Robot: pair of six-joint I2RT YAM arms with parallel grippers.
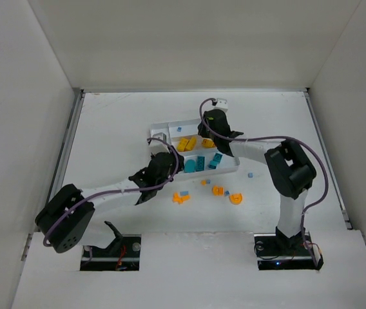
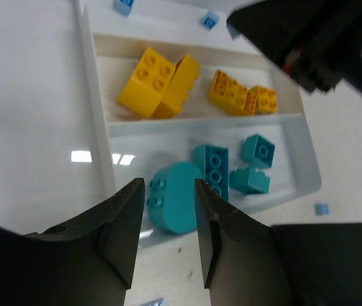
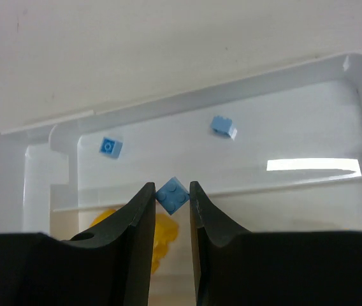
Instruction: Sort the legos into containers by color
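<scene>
Over the tray (image 3: 232, 91), right wrist: right gripper (image 3: 171, 190) is clamping its jaws on a light blue brick (image 3: 173, 196);
Left wrist: left gripper (image 2: 167, 191) is holding jaws apart over a teal rounded piece (image 2: 174, 213) in the tray;
Top only: orange legos (image 1: 218, 190) are lying on the surface (image 1: 118, 129)

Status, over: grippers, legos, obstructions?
Left gripper open above teal round piece in tray. Right gripper shut on light blue brick over far section. Orange pieces loose on table. Nothing blocking.
</scene>
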